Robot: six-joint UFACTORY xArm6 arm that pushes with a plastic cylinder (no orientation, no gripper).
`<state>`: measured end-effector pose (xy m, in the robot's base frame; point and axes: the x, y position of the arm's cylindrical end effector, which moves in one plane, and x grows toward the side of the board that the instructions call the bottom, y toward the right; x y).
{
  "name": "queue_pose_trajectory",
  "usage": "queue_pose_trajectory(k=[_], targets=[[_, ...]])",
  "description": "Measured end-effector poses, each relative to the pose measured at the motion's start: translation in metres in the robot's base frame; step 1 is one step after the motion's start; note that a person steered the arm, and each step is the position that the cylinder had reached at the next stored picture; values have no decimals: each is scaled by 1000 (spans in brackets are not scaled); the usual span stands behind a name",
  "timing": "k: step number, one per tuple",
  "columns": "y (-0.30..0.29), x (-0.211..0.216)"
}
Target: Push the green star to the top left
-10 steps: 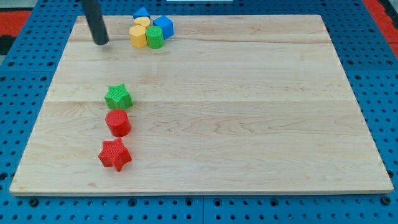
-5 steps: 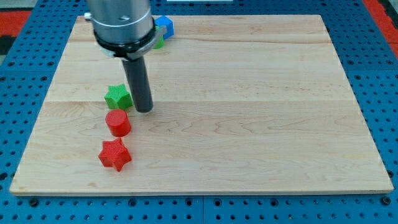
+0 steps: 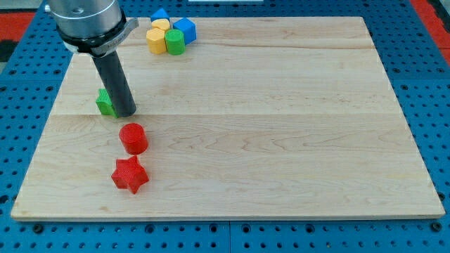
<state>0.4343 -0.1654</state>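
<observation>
At the left of the frame, a little above mid-height, the green star (image 3: 105, 103) sits on the wooden board (image 3: 281, 140), mostly hidden behind my rod, so only its left part shows. My tip (image 3: 126, 112) rests on the board at the star's right side, touching it or very nearly so; the rod rises from there up and to the left into the grey arm head at the upper left corner of the frame. There is no pincer on this arm, only the rod, so nothing is held and there is no opening to report. Just below and slightly right of my tip lies the red cylinder (image 3: 133, 138), apart from both the tip and the star. Below that, toward the lower left of the frame, is the red star (image 3: 130, 175), close under the cylinder. Further right along the top edge of the board is a tight cluster: a yellow block (image 3: 156, 40) of unclear shape in front at the left, a second yellow block (image 3: 161, 25) behind it, a green cylinder (image 3: 175, 42) touching the first on its right, a blue block (image 3: 160, 15) at the back, and a blue cube (image 3: 185, 29) at the cluster's right.
</observation>
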Motion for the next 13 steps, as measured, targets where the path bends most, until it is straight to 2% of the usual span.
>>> queue_pose_trajectory(k=[3, 4, 5, 9, 13], targets=[[-14, -1], [-17, 11], [-40, 11], [-50, -38], [-79, -51]])
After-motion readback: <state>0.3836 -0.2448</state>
